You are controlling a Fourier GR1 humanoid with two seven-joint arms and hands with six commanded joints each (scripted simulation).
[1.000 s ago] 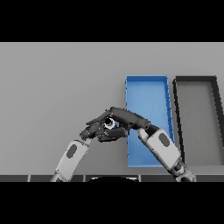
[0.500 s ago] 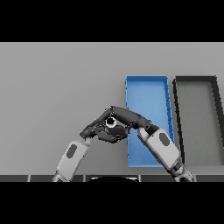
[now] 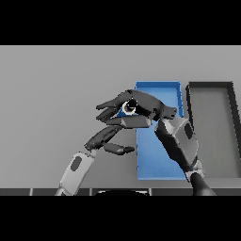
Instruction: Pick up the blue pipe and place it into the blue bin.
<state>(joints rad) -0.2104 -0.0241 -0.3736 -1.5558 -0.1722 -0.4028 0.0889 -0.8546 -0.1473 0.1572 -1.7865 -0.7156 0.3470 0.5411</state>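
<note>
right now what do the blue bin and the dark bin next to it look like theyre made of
Blue bin: looks like matte plastic, an even saturated blue with thin straight walls and no shine. Dark bin: likely the same moulded plastic in charcoal grey, also dull; painted metal can't be ruled out.

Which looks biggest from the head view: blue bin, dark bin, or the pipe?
1. Dark bin and blue bin: about alike; arms cover part of the blue one, so I won't rank them.
2. Pipe: smallest by far, only a bit shows inside the right hand.

Dark bin [image 3: 214, 132] on grey table [image 3: 52, 94] (far right).
</note>
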